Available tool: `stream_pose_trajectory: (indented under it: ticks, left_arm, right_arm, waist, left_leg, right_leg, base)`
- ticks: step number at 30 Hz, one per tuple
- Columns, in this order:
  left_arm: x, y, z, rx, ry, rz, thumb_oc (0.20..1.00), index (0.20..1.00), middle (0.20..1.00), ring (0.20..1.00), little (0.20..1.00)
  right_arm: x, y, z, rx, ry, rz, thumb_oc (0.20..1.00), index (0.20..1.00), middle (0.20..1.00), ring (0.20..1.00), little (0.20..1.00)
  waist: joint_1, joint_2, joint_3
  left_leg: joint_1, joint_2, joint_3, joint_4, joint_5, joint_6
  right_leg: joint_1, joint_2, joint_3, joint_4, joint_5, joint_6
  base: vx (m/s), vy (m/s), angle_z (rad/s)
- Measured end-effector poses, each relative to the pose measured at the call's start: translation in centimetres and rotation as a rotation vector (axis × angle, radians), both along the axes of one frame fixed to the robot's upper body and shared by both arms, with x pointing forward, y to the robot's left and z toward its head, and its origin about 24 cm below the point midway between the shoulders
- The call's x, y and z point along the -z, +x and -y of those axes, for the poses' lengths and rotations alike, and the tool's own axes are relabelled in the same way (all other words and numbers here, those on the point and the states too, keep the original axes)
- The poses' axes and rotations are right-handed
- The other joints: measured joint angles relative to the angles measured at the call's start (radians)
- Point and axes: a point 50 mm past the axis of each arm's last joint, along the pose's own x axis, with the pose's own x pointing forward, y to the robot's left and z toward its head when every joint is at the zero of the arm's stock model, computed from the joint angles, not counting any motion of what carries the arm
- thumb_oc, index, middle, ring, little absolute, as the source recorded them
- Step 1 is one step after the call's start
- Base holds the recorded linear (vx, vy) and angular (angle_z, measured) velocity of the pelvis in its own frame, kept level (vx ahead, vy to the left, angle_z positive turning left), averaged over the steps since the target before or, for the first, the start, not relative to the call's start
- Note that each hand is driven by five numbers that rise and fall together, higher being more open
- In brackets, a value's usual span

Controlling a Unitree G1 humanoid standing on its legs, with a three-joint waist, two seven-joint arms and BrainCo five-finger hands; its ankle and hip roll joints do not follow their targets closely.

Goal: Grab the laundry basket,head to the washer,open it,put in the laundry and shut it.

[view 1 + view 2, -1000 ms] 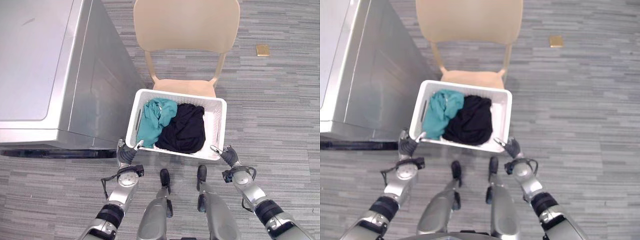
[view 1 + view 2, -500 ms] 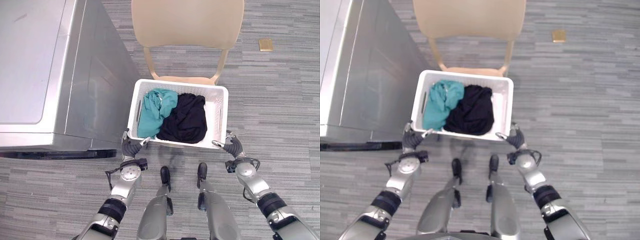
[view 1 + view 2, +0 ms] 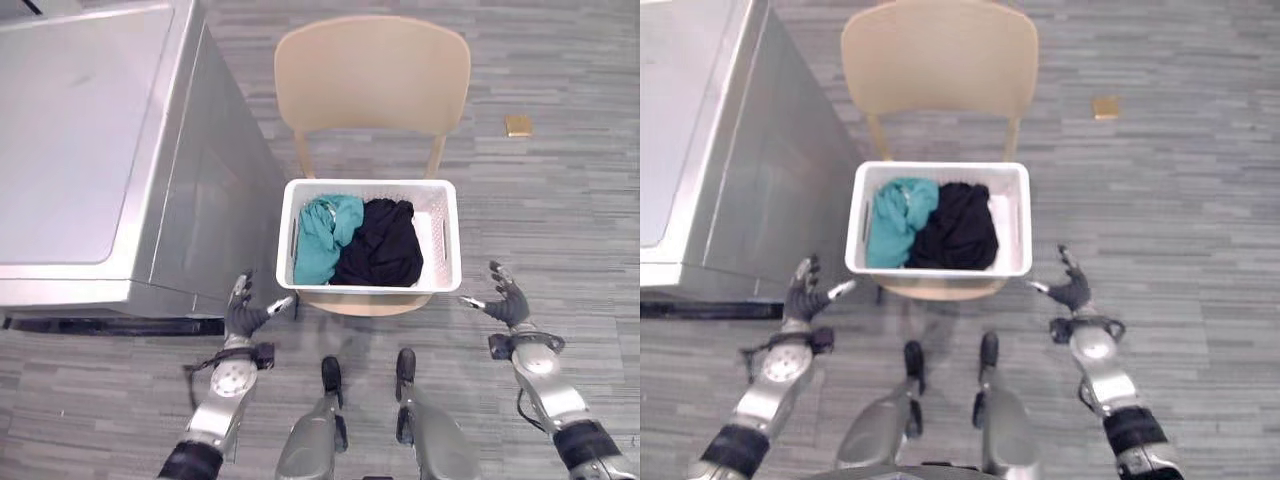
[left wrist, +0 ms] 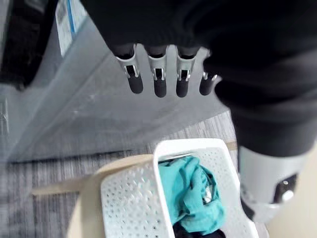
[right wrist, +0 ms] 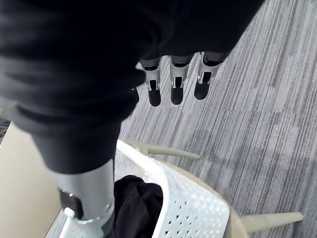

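Note:
The white laundry basket (image 3: 370, 288) rests on the seat of a tan chair (image 3: 372, 75), just right of the silver washer (image 3: 80, 150). Inside lie a teal cloth (image 3: 322, 238) on the left and a black cloth (image 3: 385, 248) on the right. My left hand (image 3: 240, 315) hovers open beside the basket's near left corner, not touching it. My right hand (image 3: 508, 300) is open off the near right corner, a hand's width away. In the left wrist view straight fingers (image 4: 156, 79) point past the basket (image 4: 129, 203); the right wrist view shows straight fingers (image 5: 173, 84) above it (image 5: 188, 208).
The washer's flat lid is shut and its side wall (image 3: 760, 200) stands close to the basket's left side. A small tan square (image 3: 518, 125) lies on the grey carpet at the far right. Open carpet stretches to the right of the chair.
Both hands have let go of the basket's near corners and drawn back and apart. The basket now sits squarely on the chair seat. The camera has shifted too.

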Motion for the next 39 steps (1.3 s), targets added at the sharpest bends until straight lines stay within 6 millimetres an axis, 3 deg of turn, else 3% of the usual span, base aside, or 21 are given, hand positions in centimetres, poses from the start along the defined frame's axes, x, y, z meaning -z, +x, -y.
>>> stream_pose_trajectory:
  ticks: [5,8,12,15,19,22,24,25,26,27,28,31,32,33,34,35,36,37,38,39]
  left_arm:
    - [2.2,-2.7,-1.0,0.001,-0.004,-0.113,1.0,1.0,1.0,1.0,1.0]
    - [4.2,-4.4,-1.5,0.016,-0.005,-0.225,1.0,1.0,1.0,1.0,1.0]
    - [7.9,-8.0,-2.7,0.004,0.026,-0.44,1.0,1.0,1.0,1.0,1.0]
    - [9.9,-10.0,-3.3,-0.029,0.029,-0.562,1.0,1.0,1.0,1.0,1.0]
    - [11.8,-12.1,-3.1,-0.082,0.008,-0.682,1.0,1.0,1.0,1.0,1.0]
    - [12.1,-12.0,-3.3,-0.098,0.027,-0.699,1.0,1.0,1.0,1.0,1.0]
    - [11.7,-10.7,-3.0,-0.089,0.041,-0.665,1.0,1.0,1.0,1.0,1.0]
    - [11.7,-10.6,-3.0,-0.091,0.044,-0.659,1.0,1.0,1.0,1.0,1.0]
    - [11.5,-10.1,-3.1,-0.097,0.052,-0.645,1.0,1.0,1.0,1.0,1.0]
    - [11.3,-9.8,-3.2,-0.101,0.058,-0.634,1.0,1.0,1.0,1.0,1.0]
    - [11.4,-9.9,-3.1,-0.103,0.057,-0.637,1.0,1.0,1.0,1.0,1.0]
    - [11.5,-9.5,-2.2,-0.092,0.035,-0.625,1.0,1.0,1.0,1.0,1.0]
    - [11.2,-9.1,-1.8,-0.083,0.027,-0.603,1.0,1.0,1.0,1.0,1.0]
    - [11.1,-8.8,-1.4,-0.075,0.018,-0.589,1.0,1.0,1.0,1.0,1.0]
    - [11.0,-8.4,-0.8,-0.066,0.002,-0.57,1.0,1.0,1.0,1.0,1.0]
    - [10.8,-8.0,-0.9,-0.067,0.007,-0.562,1.0,1.0,1.0,1.0,1.0]
    - [10.4,-7.3,-1.3,-0.06,0.029,-0.547,1.0,1.0,1.0,1.0,1.0]
    - [10.5,-7.2,-1.3,-0.052,0.037,-0.551,1.0,1.0,1.0,1.0,1.0]
    - [10.6,-7.5,-1.2,-0.032,0.056,-0.563,1.0,1.0,1.0,1.0,1.0]
    - [10.5,-7.4,-1.4,-0.022,0.074,-0.557,1.0,1.0,1.0,1.0,1.0]
  right_arm:
    - [1.8,-2.6,1.7,-0.012,-0.056,-0.104,1.0,1.0,1.0,1.0,1.0]
    - [3.9,-4.0,2.1,-0.032,-0.073,-0.217,1.0,1.0,1.0,1.0,1.0]
    - [7.4,-6.3,2.5,-0.035,-0.095,-0.402,1.0,1.0,1.0,1.0,1.0]
    - [9.3,-7.6,2.0,-0.053,-0.102,-0.492,1.0,1.0,1.0,1.0,1.0]
    - [10.1,-8.3,0.8,-0.089,-0.089,-0.526,1.0,1.0,1.0,1.0,1.0]
    - [10.2,-8.5,0.7,-0.094,-0.093,-0.531,1.0,1.0,1.0,1.0,1.0]
    - [10.5,-9.0,1.1,-0.07,-0.1,-0.543,1.0,1.0,1.0,1.0,1.0]
    - [10.7,-9.3,1.1,-0.065,-0.099,-0.554,1.0,1.0,1.0,1.0,1.0]
    - [10.8,-9.2,0.9,-0.062,-0.094,-0.552,1.0,1.0,1.0,1.0,1.0]
    - [10.7,-8.8,0.7,-0.057,-0.09,-0.539,1.0,1.0,1.0,1.0,1.0]
    - [10.4,-8.3,0.6,-0.052,-0.087,-0.518,1.0,1.0,1.0,1.0,1.0]
    - [10.3,-8.3,1.0,-0.009,-0.072,-0.505,1.0,1.0,1.0,1.0,1.0]
    - [10.4,-8.7,1.3,-0.001,-0.075,-0.513,1.0,1.0,1.0,1.0,1.0]
    - [10.3,-8.7,1.6,0.004,-0.082,-0.512,1.0,1.0,1.0,1.0,1.0]
    - [10.0,-8.7,2.3,0.011,-0.106,-0.512,1.0,1.0,1.0,1.0,1.0]
    - [10.1,-8.5,2.2,0.012,-0.1,-0.515,1.0,1.0,1.0,1.0,1.0]
    - [10.3,-8.8,1.9,0.023,-0.068,-0.512,1.0,1.0,1.0,1.0,1.0]
    - [10.6,-9.0,1.4,0.052,-0.024,-0.5,1.0,1.0,1.0,1.0,1.0]
    - [11.6,-10.3,1.4,0.089,-0.013,-0.562,1.0,1.0,1.0,1.0,1.0]
    - [11.8,-10.3,0.9,0.07,-0.011,-0.573,1.0,1.0,1.0,1.0,1.0]
  waist:
    - [-0.003,0.003,-0.048]
    - [-0.001,0.002,-0.069]
    - [-0.003,-0.004,-0.146]
    - [0.0,-0.01,-0.18]
    - [0.003,-0.013,-0.196]
    - [0.001,-0.007,-0.194]
    - [0.001,0.005,-0.191]
    - [0.013,0.003,-0.184]
    - [0.003,-0.031,-0.18]
    - [0.002,-0.051,-0.17]
    - [-0.001,-0.07,-0.158]
    - [-0.045,-0.047,-0.157]
    - [-0.055,-0.021,-0.168]
    - [-0.056,0.002,-0.174]
    - [-0.053,0.043,-0.176]
    - [-0.053,0.037,-0.174]
    - [-0.05,-0.002,-0.154]
    - [-0.054,-0.011,-0.148]
    - [-0.068,-0.045,-0.174]
    - [-0.053,-0.057,-0.184]
  left_leg:
    - [0.018,0.0,-0.023,0.0,-0.004,-0.002]
    - [0.053,0.001,-0.024,-0.001,-0.012,-0.001]
    - [0.081,0.002,-0.024,-0.004,-0.037,-0.003]
    - [0.092,0.005,-0.029,-0.006,-0.051,0.006]
    - [0.086,0.007,-0.061,-0.003,-0.052,0.007]
    - [0.032,0.005,-0.109,0.031,-0.045,0.004]
    - [-0.057,0.006,-0.142,0.075,-0.051,-0.002]
    - [-0.056,0.021,-0.095,0.053,-0.09,-0.027]
    - [-0.057,0.019,-0.03,0.064,-0.107,-0.037]
    - [-0.063,0.015,0.007,0.096,-0.094,-0.029]
    - [-0.056,0.045,0.048,0.124,-0.092,-0.039]
    - [0.001,0.151,0.169,0.127,-0.066,-0.075]
    - [0.019,0.187,0.219,0.116,-0.049,-0.064]
    - [0.027,0.192,0.214,0.108,-0.018,-0.046]
    - [0.05,0.197,0.216,0.083,-0.004,-0.056]
    - [0.048,0.184,0.214,0.07,-0.001,-0.072]
    - [0.047,0.135,0.22,0.07,-0.027,-0.07]
    - [0.035,0.105,0.207,0.083,-0.036,-0.061]
    - [0.035,0.066,0.164,0.082,-0.064,-0.059]
    - [0.028,0.056,0.168,0.082,-0.072,-0.054]
  right_leg:
    - [0.038,0.001,-0.019,-0.02,0.0,0.0]
    - [0.079,0.002,-0.023,-0.031,-0.001,0.0]
    - [0.115,0.004,-0.023,-0.049,-0.001,0.0]
    - [0.137,0.006,-0.027,-0.05,-0.004,-0.002]
    - [0.148,0.013,-0.046,-0.048,-0.01,-0.006]
    - [0.133,0.022,-0.07,-0.044,-0.017,-0.013]
    - [0.11,0.01,-0.155,-0.045,-0.028,-0.028]
    - [0.104,-0.012,-0.202,-0.029,-0.014,-0.034]
    - [0.102,-0.04,-0.219,-0.045,-0.019,-0.042]
    - [0.097,-0.084,-0.228,-0.046,-0.026,-0.039]
    - [0.106,-0.112,-0.266,-0.051,-0.004,-0.037]
    - [0.153,-0.139,-0.336,-0.052,-0.019,-0.001]
    - [0.159,-0.138,-0.352,-0.051,-0.024,0.021]
    - [0.152,-0.132,-0.333,-0.047,-0.025,0.033]
    - [0.141,-0.115,-0.297,-0.048,-0.014,0.058]
    - [0.134,-0.129,-0.287,-0.046,-0.008,0.067]
    - [0.141,-0.178,-0.26,-0.051,0.004,0.084]
    - [0.176,-0.209,-0.324,-0.043,0.028,0.098]
    - [0.151,-0.253,-0.297,0.019,-0.008,0.108]
    - [0.124,-0.273,-0.281,0.067,-0.021,0.114]
  base:
    - [0.03,-0.015,0.12]
    - [0.03,-0.018,0.04]
    - [0.05,-0.041,-0.02]
    - [0.05,-0.062,0.04]
    - [-0.12,-0.085,0.22]
    - [-0.16,-0.016,0.65]
    - [-0.06,0.152,1.19]
    - [-0.05,0.174,0.96]
    - [0.0,0.195,0.78]
    - [0.07,0.233,0.73]
    - [0.06,0.231,0.66]
    - [0.03,0.128,0.9]
    - [0.0,0.0,0.69]
    - [0.0,0.0,0.44]
    - [0.22,0.55,0.21]
    - [0.27,0.666,0.24]
    - [0.35,0.871,0.54]
    - [0.14,0.382,0.91]
    - [0.09,0.271,0.68]
    - [0.06,0.158,0.36]
